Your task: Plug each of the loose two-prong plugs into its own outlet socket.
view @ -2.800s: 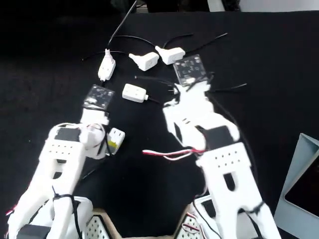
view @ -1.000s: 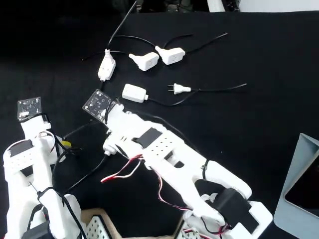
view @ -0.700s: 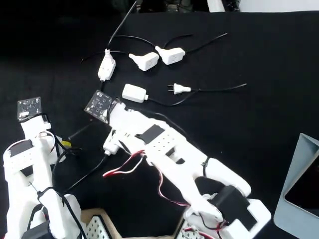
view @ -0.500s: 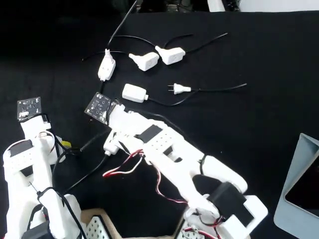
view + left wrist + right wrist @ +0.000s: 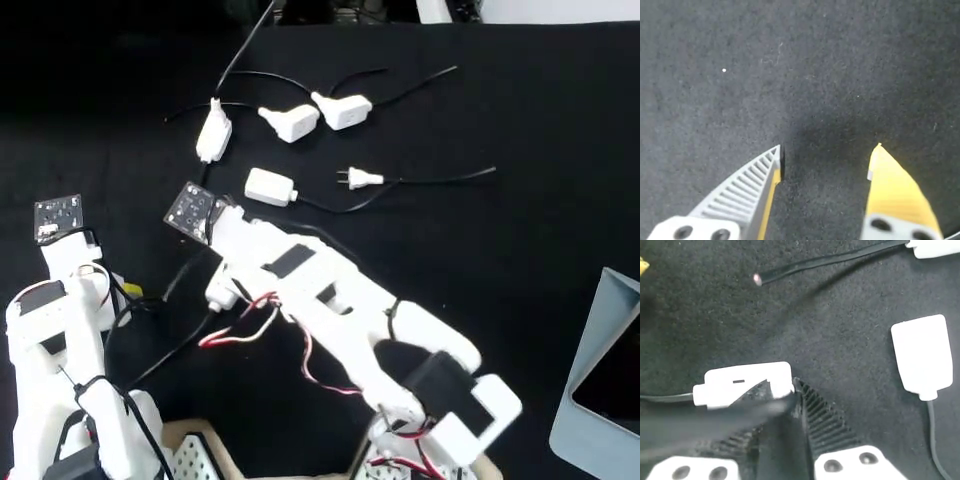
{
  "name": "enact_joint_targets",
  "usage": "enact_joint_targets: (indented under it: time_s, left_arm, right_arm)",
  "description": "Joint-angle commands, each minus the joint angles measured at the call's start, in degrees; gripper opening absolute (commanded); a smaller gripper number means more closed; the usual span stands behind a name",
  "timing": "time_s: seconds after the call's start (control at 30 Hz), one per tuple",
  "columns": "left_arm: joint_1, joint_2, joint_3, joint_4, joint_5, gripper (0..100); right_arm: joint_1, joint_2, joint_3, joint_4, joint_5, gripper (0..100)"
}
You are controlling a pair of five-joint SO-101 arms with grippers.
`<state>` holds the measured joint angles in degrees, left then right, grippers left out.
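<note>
Your right arm has swung off the plug point(image 5: 360, 178) it covered a moment ago and now stretches across to the near-left part of the worktop point(image 5: 520, 260). Your left arm has swung out to the left, leaving behind the white socket point(image 5: 742, 385) it was on. Nearest you, the left hand point(image 5: 827, 150) hangs over bare black cloth with its fingers spread wide and nothing between them. To the right of it, the socket lies flat on the cloth, a small slot showing on its top face, its black cable trailing off toward the near-left edge. You have the right hand point(image 5: 790, 390) set against one end of that socket. A blurred dark cable crosses in front of it, so you cannot tell whether it is clamped on the socket or merely touching it. Farther out, a second socket point(image 5: 270, 186) lies on its own. The plug rests near it to the right, prongs pointing at it, well apart from both hands. At the far side you see a row of three white fittings point(image 5: 290, 122) on black cables.
</note>
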<state>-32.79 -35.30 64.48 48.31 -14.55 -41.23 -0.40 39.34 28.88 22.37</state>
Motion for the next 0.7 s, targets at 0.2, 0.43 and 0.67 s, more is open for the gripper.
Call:
enact_joint_targets:
  time_s: [0.2, 0.43, 0.67]
  left_arm:
    - [-0.31, 0.09, -0.31, -0.97, 0.44, 28]
    - [-0.31, 0.09, -0.31, -0.97, 0.44, 28]
    - [-0.31, 0.09, -0.22, -0.97, 0.44, 28]
  right_arm:
    - [2.46, 2.07, -5.23, 2.64, 0.62, 1.2]
    - [11.34, -0.75, -17.98, 6.51, 0.18, 1.2]
    - [19.08, 1.98, -26.42, -1.85, -1.58, 1.5]
